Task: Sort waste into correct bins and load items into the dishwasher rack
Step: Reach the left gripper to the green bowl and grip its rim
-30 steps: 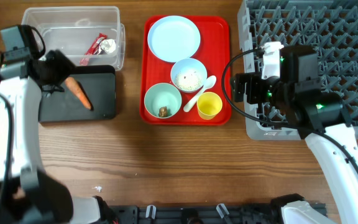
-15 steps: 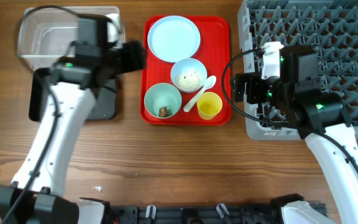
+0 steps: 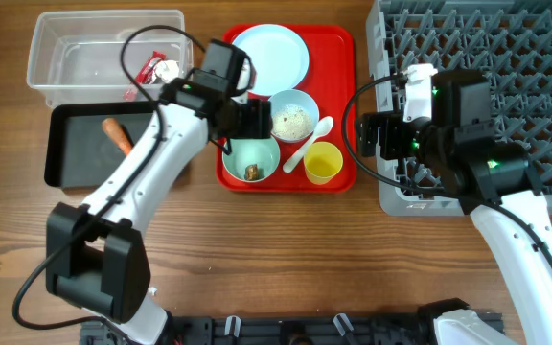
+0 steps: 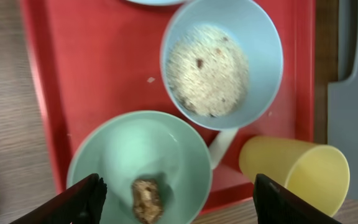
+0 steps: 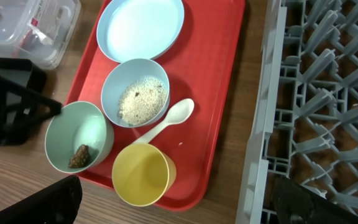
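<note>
- Nearest on the red tray (image 3: pixel 338 38), the near bowl (image 4: pixel 135 162) holds the brown lump (image 4: pixel 145 198) at its 6 o'clock side. The left tool (image 4: pixel 179 202) hovers over it, fingers spread, gripping nothing.
- The step in hand is probably lifting that lump out. Centre the fingers on the lump, go straight down inside the rim, and pinch lightly so the bowl does not tip or slide.
- The yellow cup (image 4: pixel 297 174) sits at the bowl's 3 o'clock and the rice bowl (image 4: pixel 222 68) just beside at 1 o'clock. Keep the outer finger clear of both.
- The right tool (image 3: pixel 372 134) waits at the tray's 3 o'clock, by the rack (image 3: pixel 506 38), released and empty.
- The plate (image 3: pixel 268 57) lies at the tray's 12 o'clock end.
- At 9 o'clock the black tray (image 3: pixel 84 158) holds the carrot (image 3: pixel 118 134). The lump likely goes there.
- Beyond it, the clear tub (image 3: pixel 75 57) holds the wrapper (image 3: pixel 147 69) and foil ball (image 3: pixel 168 69).
</note>
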